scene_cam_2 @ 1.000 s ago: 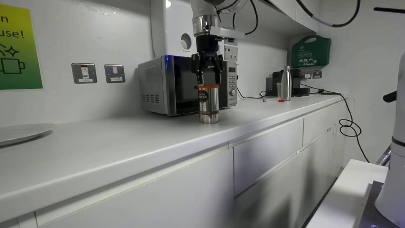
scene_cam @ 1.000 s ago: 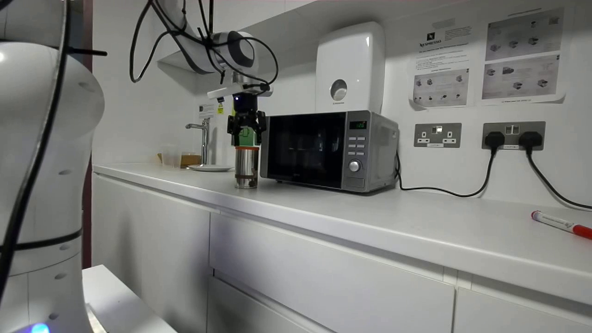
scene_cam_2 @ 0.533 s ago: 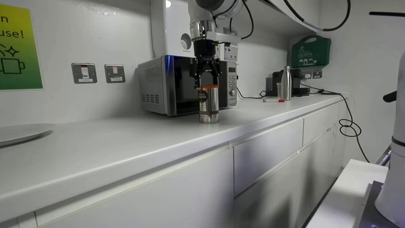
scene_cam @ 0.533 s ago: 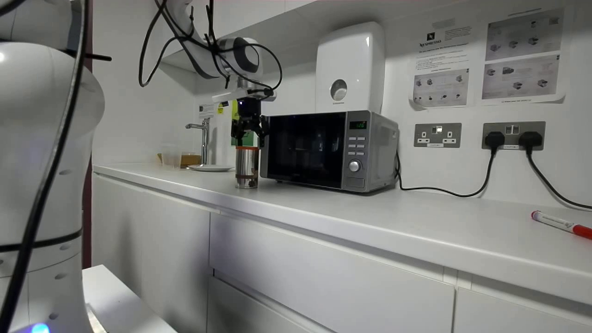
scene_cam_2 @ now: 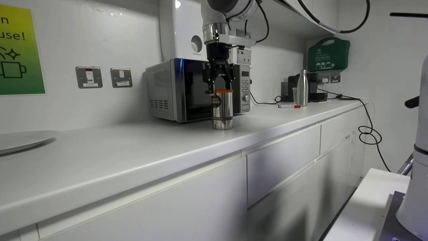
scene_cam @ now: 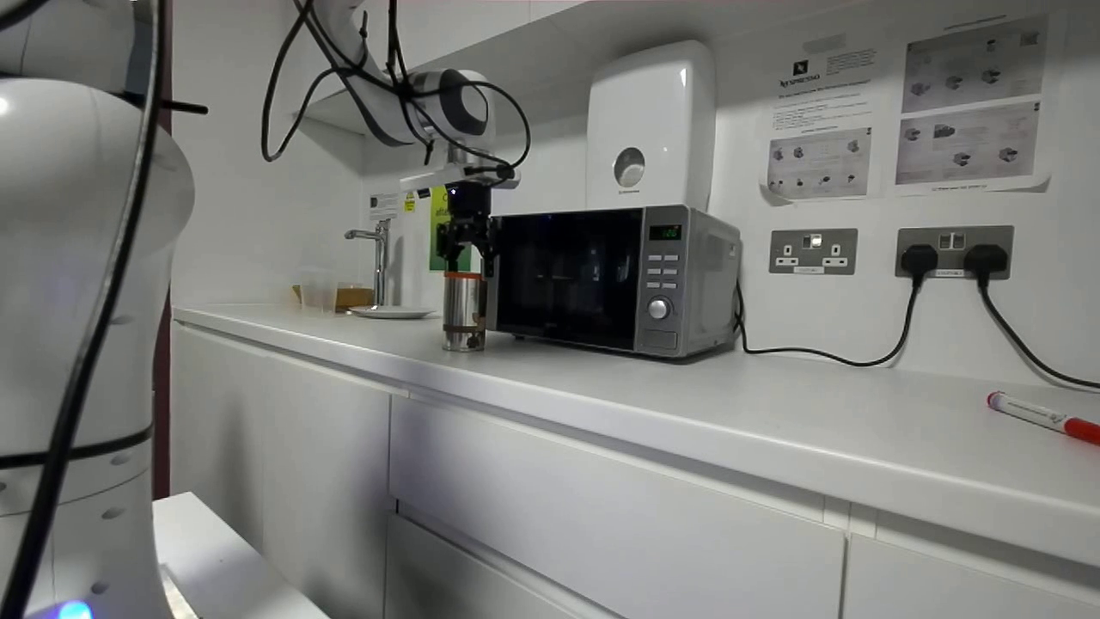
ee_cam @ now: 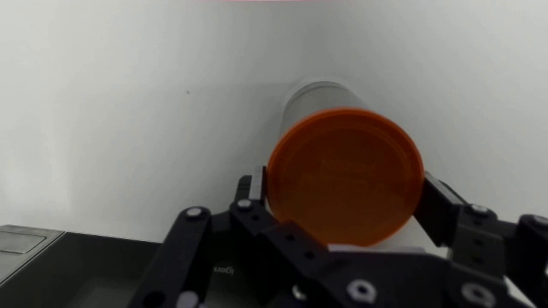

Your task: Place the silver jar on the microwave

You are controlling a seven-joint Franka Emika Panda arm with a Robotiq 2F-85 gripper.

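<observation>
Silver jar has just slid slightly along the worktop with the gripper, I notice in an exterior view; not yet lifted, it stands upright just beside the microwave. A wall dispenser rises behind that, so rear room may be tight. Again in an exterior view, the cupboard above could limit headroom; a steel bottle stands well off. In the wrist view, fingers meet the orange lid on both sides: likely a lifting grip.
</observation>
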